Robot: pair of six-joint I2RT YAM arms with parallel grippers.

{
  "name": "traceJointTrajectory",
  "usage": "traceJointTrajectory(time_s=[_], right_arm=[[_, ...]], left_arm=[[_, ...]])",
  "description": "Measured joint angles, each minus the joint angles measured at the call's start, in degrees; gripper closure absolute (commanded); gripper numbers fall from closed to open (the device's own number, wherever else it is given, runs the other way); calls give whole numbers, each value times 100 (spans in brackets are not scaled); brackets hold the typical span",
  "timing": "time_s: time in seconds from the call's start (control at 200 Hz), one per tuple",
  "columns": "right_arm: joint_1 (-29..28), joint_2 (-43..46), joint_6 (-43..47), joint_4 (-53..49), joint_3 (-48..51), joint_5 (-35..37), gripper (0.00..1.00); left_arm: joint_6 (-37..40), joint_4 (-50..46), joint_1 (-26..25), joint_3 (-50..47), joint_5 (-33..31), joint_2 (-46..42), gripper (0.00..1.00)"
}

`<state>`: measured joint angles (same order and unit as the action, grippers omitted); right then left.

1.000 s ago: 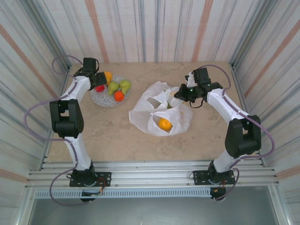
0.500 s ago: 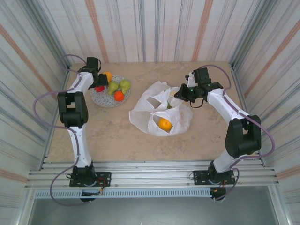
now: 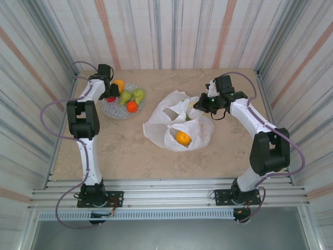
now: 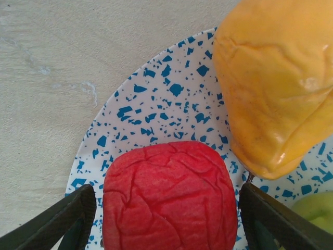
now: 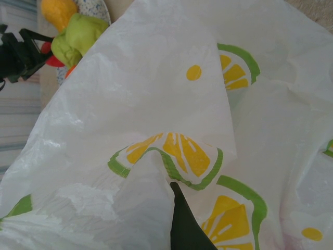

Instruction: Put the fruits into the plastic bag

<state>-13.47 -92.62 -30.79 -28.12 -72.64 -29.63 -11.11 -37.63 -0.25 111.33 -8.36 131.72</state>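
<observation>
- Between the fingers of the left claw, a blocky, wrinkle-skinned red toy fruit sits on the round blue-speckled plate.
- Left claw state: partly open and closing, with one dark finger on each side of the red toy fruit. A thin strip of plate shows between that finger and the fruit. On the opposite side, contact cannot be told.
- Ahead of the left claw and to the right in its wrist view, a large glossy yellow-orange toy fruit lies just beside the red toy fruit. A green toy fruit lies outside the right-hand finger.
- Right claw state: clenched on a fold of the thin white plastic bag printed with citrus slices, at the bag's far right edge. In its wrist view the film bunches over one dark finger.
- The overhead view adds a round orange toy fruit lying in the plastic bag, on the near side of the right claw, well apart from the plate.
- The overhead view also shows the beige stone-pattern table under the plate and the bag.
- The right wrist view, past the bag's edge, shows the left claw beside the green toy fruit.
</observation>
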Motion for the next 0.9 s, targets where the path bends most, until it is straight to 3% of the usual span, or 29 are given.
traceJointTrajectory(time_s=[0.451, 0.897], right_arm=[[0, 0, 0, 0, 0, 0, 100], [0, 0, 2, 0, 0, 0, 100]], left_arm=[[87, -116, 0, 107, 39, 39, 41], [90, -127, 0, -295, 33, -389, 43]])
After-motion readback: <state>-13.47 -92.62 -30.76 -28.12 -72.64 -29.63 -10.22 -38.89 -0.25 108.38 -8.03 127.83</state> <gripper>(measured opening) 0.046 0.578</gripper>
